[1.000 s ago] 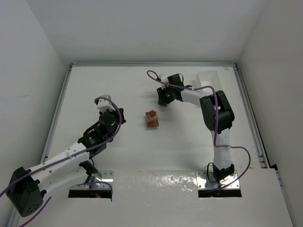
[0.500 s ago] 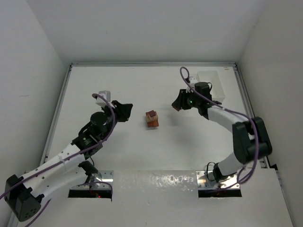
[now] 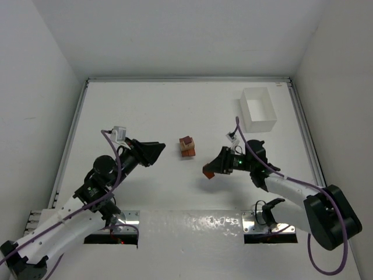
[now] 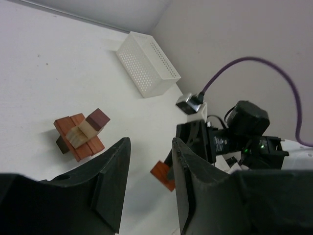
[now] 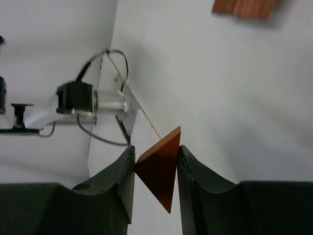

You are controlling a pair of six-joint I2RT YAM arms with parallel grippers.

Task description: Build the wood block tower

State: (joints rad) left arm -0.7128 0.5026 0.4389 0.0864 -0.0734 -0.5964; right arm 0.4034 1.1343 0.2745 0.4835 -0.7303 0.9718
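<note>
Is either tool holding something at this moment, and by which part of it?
The right tool holds a reddish-brown wood block, pinched on two opposite faces, a corner sticking out. The left tool is open and holds nothing.

We see a robotics lab cell: bare white walls (image 3: 175, 35) box in a white table (image 3: 163, 111), left arm (image 3: 102, 172) and right arm (image 3: 288, 188) bolted at its near edge.
</note>
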